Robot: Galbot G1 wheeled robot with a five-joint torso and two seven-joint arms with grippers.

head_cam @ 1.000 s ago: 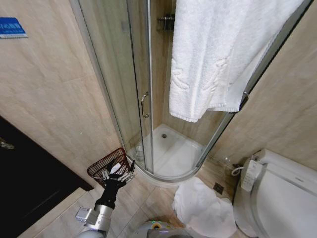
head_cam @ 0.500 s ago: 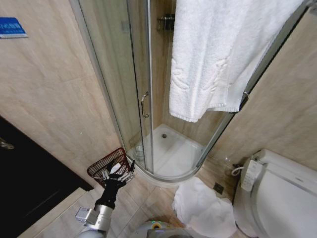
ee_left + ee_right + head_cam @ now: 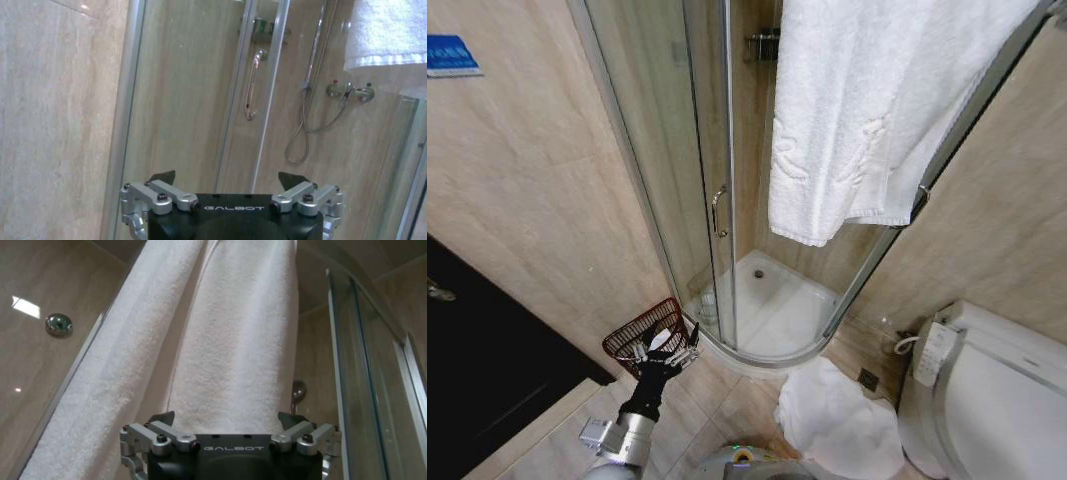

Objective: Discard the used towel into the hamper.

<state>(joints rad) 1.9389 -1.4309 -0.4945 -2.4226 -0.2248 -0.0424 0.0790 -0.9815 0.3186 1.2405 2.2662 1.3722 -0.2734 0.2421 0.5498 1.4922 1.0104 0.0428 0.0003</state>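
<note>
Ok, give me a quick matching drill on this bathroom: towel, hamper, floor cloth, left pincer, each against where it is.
Things:
1. towel
2. hamper
3. floor cloth
4. left pincer

Places:
A. crumpled on the tiles by the toilet
B. hanging over the shower's glass
C. low, just in front of the hamper
D. on the floor against the wall, left of the shower

Pairs: 1-B, 2-D, 3-A, 4-C

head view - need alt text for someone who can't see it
A large white towel hangs over the top edge of a curved glass shower enclosure in a tiled bathroom. On the floor lie a crumpled white cloth beside a toilet and a reddish-brown hamper by the wall, with the robot's open left gripper just in front of it.
</note>
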